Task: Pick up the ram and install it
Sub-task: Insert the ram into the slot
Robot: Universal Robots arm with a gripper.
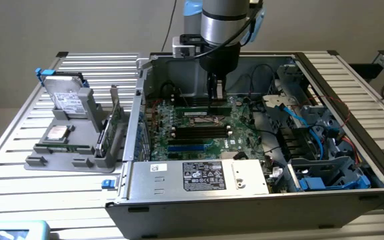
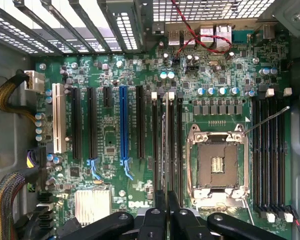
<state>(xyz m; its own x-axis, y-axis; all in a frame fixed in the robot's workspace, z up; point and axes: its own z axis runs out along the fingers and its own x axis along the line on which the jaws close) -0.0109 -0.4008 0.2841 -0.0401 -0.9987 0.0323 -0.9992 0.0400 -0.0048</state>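
Presently the arm reaches down into the open computer case (image 1: pixel 245 210), which lies on its side on the slatted counter (image 1: pixel 18 185). The end effector (image 1: pixel 217 95) is pressed together on the ram (image 1: pixel 205 106), pinching the thin green stick by its upper edge. The stick is held level and low over the motherboard (image 1: pixel 199 132), on the near side of the CPU socket (image 1: pixel 199 116).

From the wrist camera, the ram (image 2: pixel 167 140) is seen edge-on as a thin line between the black fingers of the end effector (image 2: pixel 166 197). It is lined up with one of the black memory slots just beside the open socket (image 2: pixel 217 162). Whether it is fully seated in that slot I cannot tell. A second bank of black memory slots (image 2: pixel 270 150) sits on the other side of the socket, and a blue expansion slot (image 2: pixel 123 120) stands among black ones further along the motherboard (image 2: pixel 105 150).

Toward the exterior view's left, right beside the case, a grey tray (image 1: pixel 52 162) on the counter holds a silver hard drive (image 1: pixel 68 97) propped upright and a green expansion card (image 1: pixel 112 130) on edge.
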